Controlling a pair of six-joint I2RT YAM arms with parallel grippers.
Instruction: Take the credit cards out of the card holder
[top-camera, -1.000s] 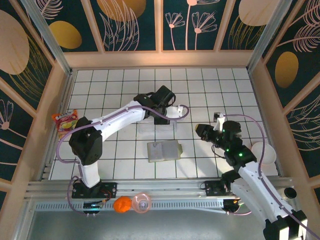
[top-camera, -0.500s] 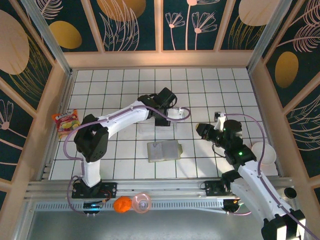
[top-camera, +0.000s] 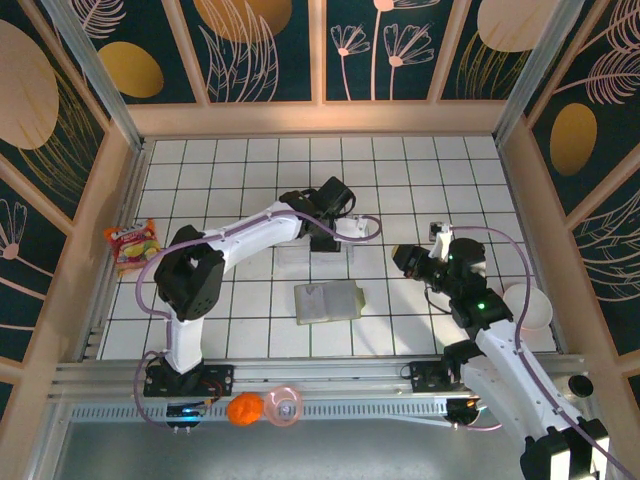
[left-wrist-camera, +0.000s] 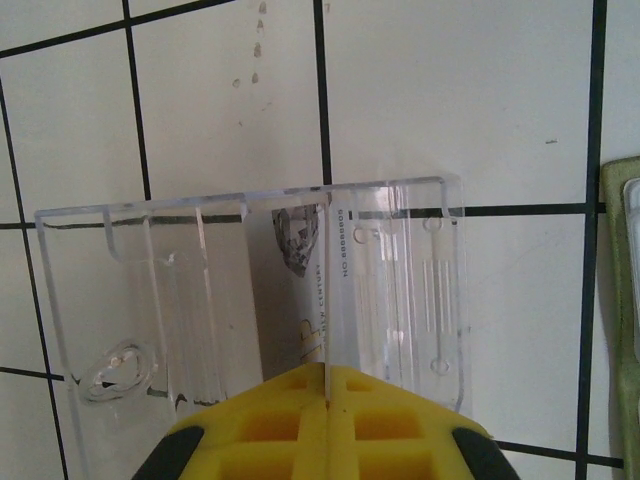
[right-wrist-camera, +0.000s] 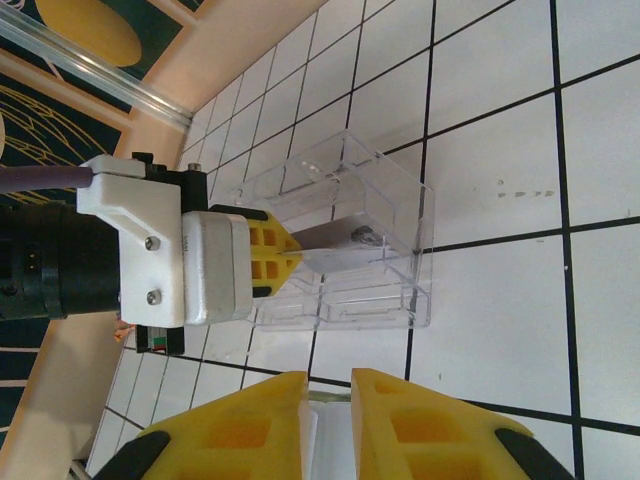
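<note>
- Clear tray on the table: the left hand pinches a credit card on edge inside a compartment.
- Card holder lies open nearby.
- Right hand: fingers nearly together; I cannot tell if it grips anything.

Two white arms with black joints: left arm and right arm, each carrying a lilac cable looped outside its links. Black bases sit at six o'clock. A green light glows on the right arm. The left tool has yellow waffle-ribbed fingers and a white housing with two screws. The right tool is matching yellow with black corners.
</note>
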